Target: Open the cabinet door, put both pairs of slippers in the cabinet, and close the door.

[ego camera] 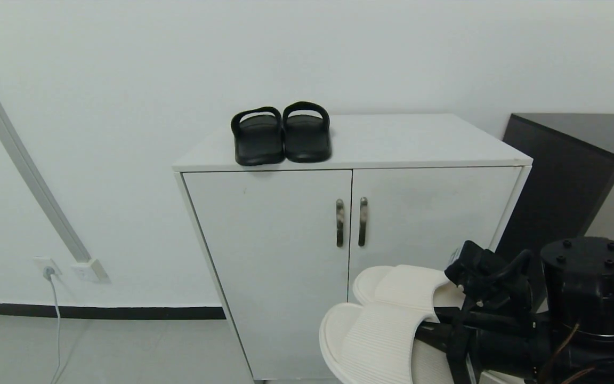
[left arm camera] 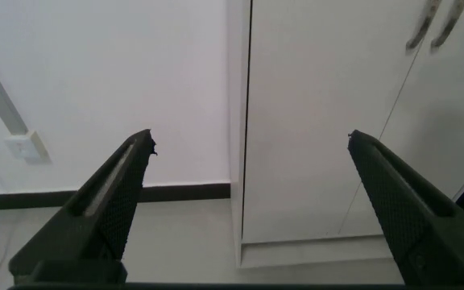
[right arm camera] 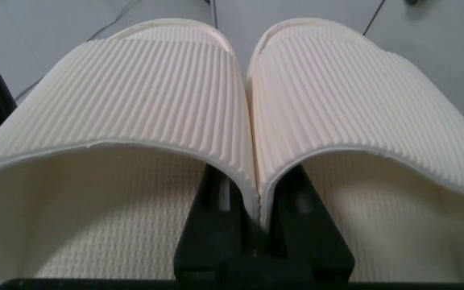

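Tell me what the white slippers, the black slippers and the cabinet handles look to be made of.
White slippers: likely soft foam or rubber, matte, going by the ribbed straps and pebbled footbeds. Black slippers: probably moulded rubber or plastic, smooth with a dull sheen. Cabinet handles: apparently metal, brushed grey with faint highlights.

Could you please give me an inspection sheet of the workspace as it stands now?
Surface: cabinet top, white, bears the black slippers near its left front edge.
Job's things: cabinet doors both shut; white slippers held up before the right door.
Clutter: nothing seen.
End effectors: left end effector open, empty; right end effector shut on white slippers.
Cables: cord hangs from wall socket.
Surroundings: white wall, slanted conduit, dark cabinet on right.
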Available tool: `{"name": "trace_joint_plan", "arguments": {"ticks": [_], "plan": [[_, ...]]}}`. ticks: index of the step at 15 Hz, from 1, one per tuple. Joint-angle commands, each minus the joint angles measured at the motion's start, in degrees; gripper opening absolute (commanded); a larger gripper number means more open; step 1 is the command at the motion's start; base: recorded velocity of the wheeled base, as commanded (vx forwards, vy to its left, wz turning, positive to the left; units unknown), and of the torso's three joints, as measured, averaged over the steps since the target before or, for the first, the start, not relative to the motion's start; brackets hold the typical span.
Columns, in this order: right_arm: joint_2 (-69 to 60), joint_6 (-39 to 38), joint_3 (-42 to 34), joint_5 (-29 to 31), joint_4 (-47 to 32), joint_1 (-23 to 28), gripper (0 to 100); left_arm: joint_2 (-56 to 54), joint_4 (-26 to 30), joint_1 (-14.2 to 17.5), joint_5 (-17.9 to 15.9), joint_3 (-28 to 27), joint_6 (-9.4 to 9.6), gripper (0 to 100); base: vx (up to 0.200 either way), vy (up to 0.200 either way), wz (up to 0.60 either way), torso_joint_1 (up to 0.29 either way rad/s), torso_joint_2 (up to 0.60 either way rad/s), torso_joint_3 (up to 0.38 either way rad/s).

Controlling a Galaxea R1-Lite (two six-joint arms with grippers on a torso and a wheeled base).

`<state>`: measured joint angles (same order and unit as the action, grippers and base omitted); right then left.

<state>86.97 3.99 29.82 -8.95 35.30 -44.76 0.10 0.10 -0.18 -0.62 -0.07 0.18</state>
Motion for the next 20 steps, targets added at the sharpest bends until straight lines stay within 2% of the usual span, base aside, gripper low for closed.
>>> {"name": "trace_joint_plan", "arguments": {"ticks": [1,9,14,17,18,19,20], "plan": [[-0.22,0.50,-0.37,-0.02,0.03,-0.06,0,0.08,-0.01,0.01,0.01,-0.01,-0.01,100,0.000,0.000,0.00,-0.124,0.47,0.339],[-0.22,1.11,-0.73,-0.19,0.12,0.03,0,0.08,-0.01,0.01,0.09,0.07,0.08,100,0.000,0.000,0.00,-0.072,0.45,0.372],[-0.22,1.20,-1.08,-0.19,0.12,0.03,0,0.08,-0.01,0.01,-0.08,0.07,0.26,100,0.000,0.000,0.00,0.000,0.03,0.027],[-0.31,1.20,-1.25,-0.19,0.20,0.03,0,0.17,-0.19,0.01,1.50,-0.10,-0.71,100,0.000,0.000,0.00,0.000,0.00,0.000],[-0.31,1.20,-1.43,-0.10,0.73,0.03,0,0.96,-0.19,0.01,2.03,-2.56,-0.80,100,0.000,0.000,0.00,-0.012,0.22,0.168],[-0.22,1.20,-1.52,-0.10,1.17,0.03,0,3.33,0.43,0.01,1.94,-7.84,-1.50,100,0.000,0.000,0.00,-0.007,0.14,0.095],[0.04,1.20,-1.61,-0.19,1.35,0.03,0,9.57,1.22,-0.26,1.41,-14.17,-3.35,100,0.000,0.000,0.00,0.002,0.08,0.046]]}}
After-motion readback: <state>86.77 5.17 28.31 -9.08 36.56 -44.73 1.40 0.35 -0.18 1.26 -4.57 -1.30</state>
